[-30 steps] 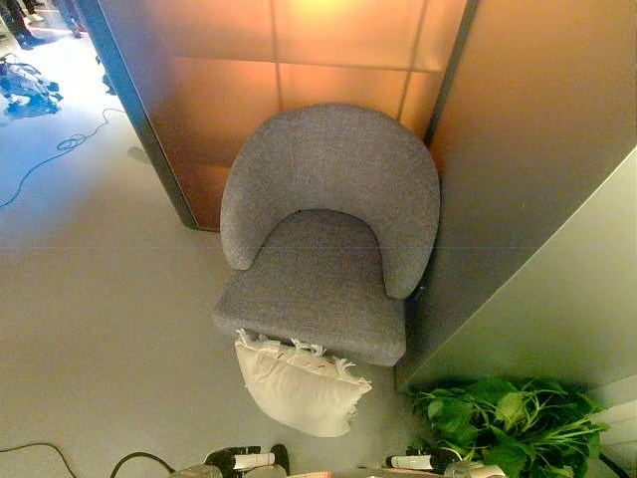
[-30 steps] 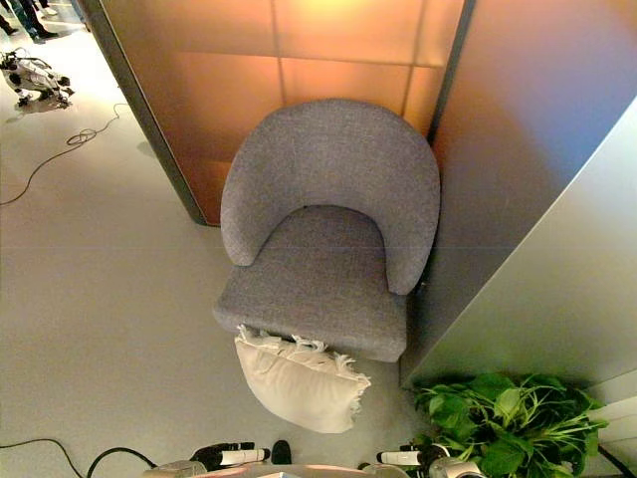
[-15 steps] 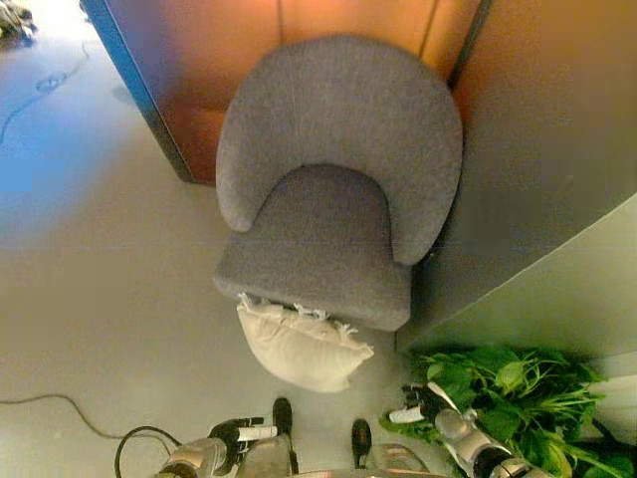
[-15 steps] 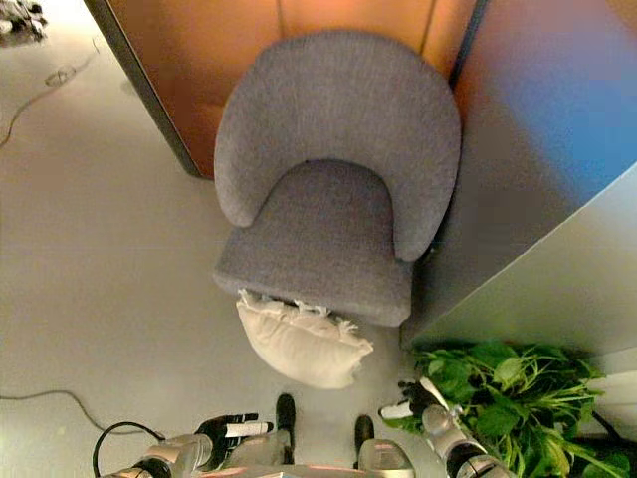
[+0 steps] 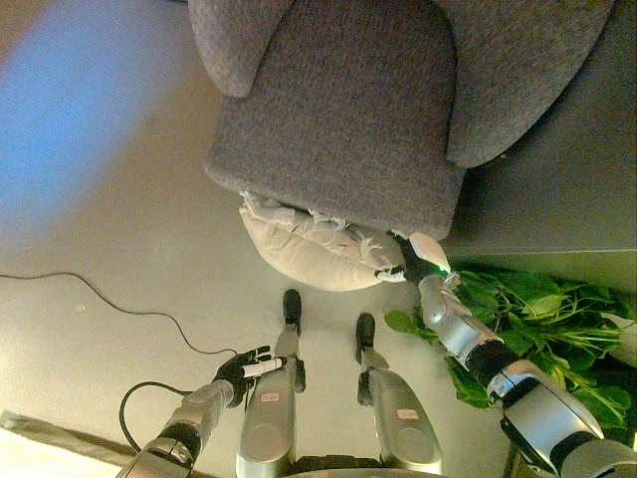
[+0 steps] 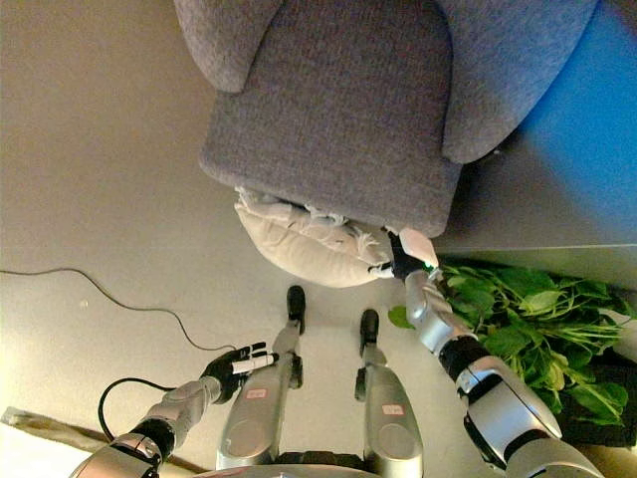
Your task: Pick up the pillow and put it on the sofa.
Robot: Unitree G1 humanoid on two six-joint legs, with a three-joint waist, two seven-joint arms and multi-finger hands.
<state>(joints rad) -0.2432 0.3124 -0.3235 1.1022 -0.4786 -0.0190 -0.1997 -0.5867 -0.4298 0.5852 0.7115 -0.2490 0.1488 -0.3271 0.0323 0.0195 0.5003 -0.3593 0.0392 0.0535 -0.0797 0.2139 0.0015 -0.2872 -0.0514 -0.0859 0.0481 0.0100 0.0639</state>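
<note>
Lying on the floor [image 5: 109, 249] against the front edge of the sofa's seat, the cream pillow [image 5: 304, 249] has its fringed upper edge tucked just under that edge and its long axis running along it, from the seat's front left corner toward the front right corner. The right hand [image 5: 410, 261] is at the pillow's right end, touching it or just short of it; its fingers seem to reach toward the cloth, and they are spread, not closed on the fabric. The left hand [image 5: 242, 366] hangs low and well apart from the pillow, nearer the robot than the pillow's left end, its fingers loosely straight and holding nothing. So the pillow lies forward of the left hand and to the left of the right one, with the right one much the nearer. The grey sofa [image 5: 338, 110], a single rounded seat, is directly behind and above the pillow, so the lift will likely be short: up and forward over the seat's front edge. A leafy green plant [image 5: 537, 319] crowds the right arm's side, near the seat's front right corner, and could catch the arm.
</note>
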